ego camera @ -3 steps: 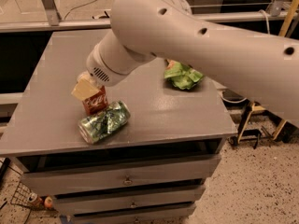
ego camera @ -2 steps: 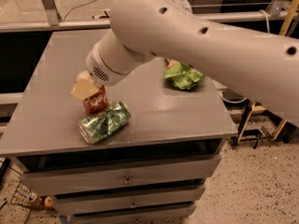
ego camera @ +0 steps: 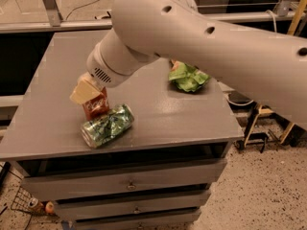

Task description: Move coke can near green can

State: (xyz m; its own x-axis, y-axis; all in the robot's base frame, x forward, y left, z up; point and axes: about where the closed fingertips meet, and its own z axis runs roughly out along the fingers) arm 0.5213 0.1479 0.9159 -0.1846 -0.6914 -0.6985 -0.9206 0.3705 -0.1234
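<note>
The red coke can (ego camera: pixel 96 106) stands upright on the grey cabinet top (ego camera: pixel 57 80), toward the front left. The dented green can (ego camera: pixel 107 125) lies on its side right in front of it, touching or almost touching it. My gripper (ego camera: pixel 88 91) comes down from the big white arm and sits over the top of the coke can; one beige finger (ego camera: pixel 82 91) shows at the can's upper left, the rest is hidden by the arm.
A crumpled bright green snack bag (ego camera: pixel 188 76) lies at the back right of the top. The cabinet has drawers (ego camera: pixel 129 180) below its front edge. A yellow-legged stand (ego camera: pixel 259 123) is on the floor to the right.
</note>
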